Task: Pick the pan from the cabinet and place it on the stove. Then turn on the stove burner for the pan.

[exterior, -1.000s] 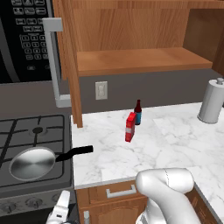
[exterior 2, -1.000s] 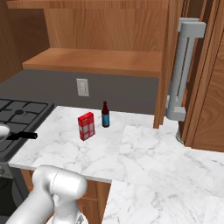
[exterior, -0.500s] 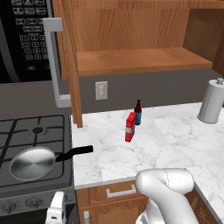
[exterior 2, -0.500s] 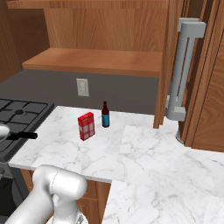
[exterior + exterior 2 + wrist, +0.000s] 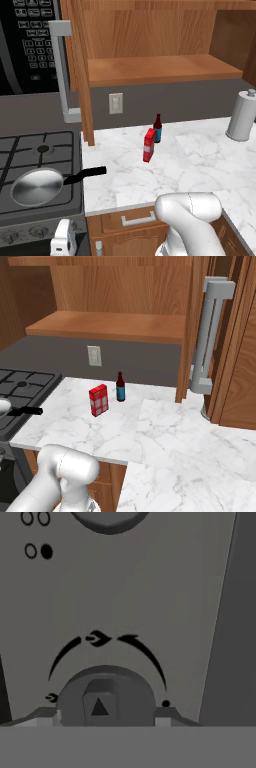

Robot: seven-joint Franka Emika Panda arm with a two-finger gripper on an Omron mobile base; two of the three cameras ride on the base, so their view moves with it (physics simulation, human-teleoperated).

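Above and to the right of the claw (image 5: 64,244), a white marble counter (image 5: 200,160) runs along a dark grey wall (image 5: 190,100) that has a white outlet plate (image 5: 116,103) set in it. Just to the claw's right, under the counter's edge, is a wooden drawer front (image 5: 131,231) with a short silver handle (image 5: 137,218). High above the claw hangs a black microwave (image 5: 25,45) with a white-lettered keypad, and the light is soft and even.

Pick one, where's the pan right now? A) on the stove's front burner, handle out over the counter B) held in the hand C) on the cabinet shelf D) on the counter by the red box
A: the pan sits on the stove, its handle reaching toward the counter.
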